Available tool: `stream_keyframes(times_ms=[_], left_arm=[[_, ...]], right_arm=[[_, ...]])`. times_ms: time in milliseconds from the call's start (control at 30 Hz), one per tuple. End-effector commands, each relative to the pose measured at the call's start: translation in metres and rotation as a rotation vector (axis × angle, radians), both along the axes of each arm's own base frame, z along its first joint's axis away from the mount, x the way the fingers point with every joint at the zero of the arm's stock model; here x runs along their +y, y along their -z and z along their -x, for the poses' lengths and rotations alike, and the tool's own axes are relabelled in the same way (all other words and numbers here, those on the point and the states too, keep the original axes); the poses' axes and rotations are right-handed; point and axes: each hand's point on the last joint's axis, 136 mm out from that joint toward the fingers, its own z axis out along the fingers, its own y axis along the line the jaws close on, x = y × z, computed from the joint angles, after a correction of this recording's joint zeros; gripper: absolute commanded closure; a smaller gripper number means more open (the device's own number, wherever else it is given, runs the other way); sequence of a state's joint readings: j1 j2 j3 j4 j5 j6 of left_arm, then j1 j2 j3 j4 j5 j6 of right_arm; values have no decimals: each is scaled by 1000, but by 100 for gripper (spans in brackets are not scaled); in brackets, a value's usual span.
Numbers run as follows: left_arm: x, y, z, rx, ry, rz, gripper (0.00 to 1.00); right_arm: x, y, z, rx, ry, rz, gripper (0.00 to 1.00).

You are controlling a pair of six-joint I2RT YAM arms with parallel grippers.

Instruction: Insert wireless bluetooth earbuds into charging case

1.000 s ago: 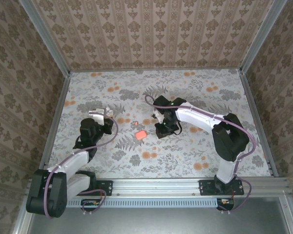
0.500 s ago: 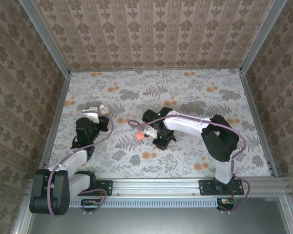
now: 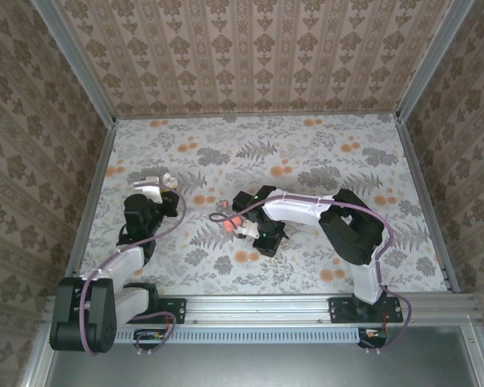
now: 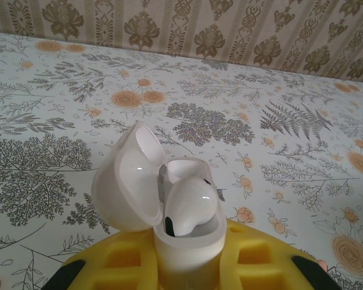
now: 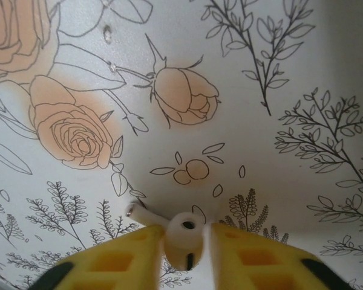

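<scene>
A white charging case [image 4: 187,241] stands upright between the yellow fingers of my left gripper [image 4: 190,257], which is shut on it. Its lid [image 4: 130,181] hangs open to the left, and one white earbud [image 4: 190,202] sits inside. In the top view the left gripper [image 3: 155,185] is at the left of the floor. A second white earbud [image 5: 184,232] lies on the floor between the fingers of my right gripper [image 5: 190,248]. The left finger touches it and a thin gap shows at the right finger. In the top view the right gripper [image 3: 244,227] is at mid-floor, beside a small coral-red thing [image 3: 235,218].
The floor is a flower-printed sheet with orange roses [image 5: 69,130] just ahead of the right fingers. Patterned walls [image 3: 258,56] close in the back and both sides. The right arm [image 3: 306,211] reaches low across the middle.
The right arm has moved down and toward the front of the floor, near the coral-red thing, and its jaws have parted slightly. The left arm has barely moved.
</scene>
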State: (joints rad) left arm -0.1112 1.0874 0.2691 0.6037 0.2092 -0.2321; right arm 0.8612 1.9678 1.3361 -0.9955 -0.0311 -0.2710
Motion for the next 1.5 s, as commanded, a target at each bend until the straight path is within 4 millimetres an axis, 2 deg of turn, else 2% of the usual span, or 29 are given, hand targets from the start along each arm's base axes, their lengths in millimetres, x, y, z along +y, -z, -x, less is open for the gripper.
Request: stream_keyframes(times_ms=[0,100,333,467,567,700,833,900,1000,1100,1267,1467], left_arm=[[-1,-21,-9,-59,4,30,99],[-1,-21,-10,-57,7,30,99],[-3,-21,-10,-56,15,29,98],[-2,-23,-11,-64,14,24,98],[-3,-23,-10,-62,17,22,99],[-4,-22,-9,-56,22,22,98],[-6,-21,-9,-52,26,20,98],[-8,-20,-8,-49,28,16,98],[-11,-18,-6,-46,37,7,99],[-13,-18,-6,-48,41,-1,98],[-14,-17,-5,-45,40,-8,98],[-13,-18,-6,-48,34,-8,98]], right_arm=[[-9,7,0,6,-21,48,63],[-9,0,-5,-20,-20,48,56],[-2,-40,-13,-68,39,25,55],[5,-57,-10,-78,178,-29,57],[6,-60,-10,-83,383,-40,59],[-2,-57,-9,-82,759,-7,64],[-23,-50,-2,-63,1155,79,64],[-17,-46,1,-26,1305,47,63],[3,-35,2,63,1454,-48,62],[6,-26,4,82,1507,-44,61],[6,-19,1,63,1486,9,56],[2,-14,3,54,1444,78,57]])
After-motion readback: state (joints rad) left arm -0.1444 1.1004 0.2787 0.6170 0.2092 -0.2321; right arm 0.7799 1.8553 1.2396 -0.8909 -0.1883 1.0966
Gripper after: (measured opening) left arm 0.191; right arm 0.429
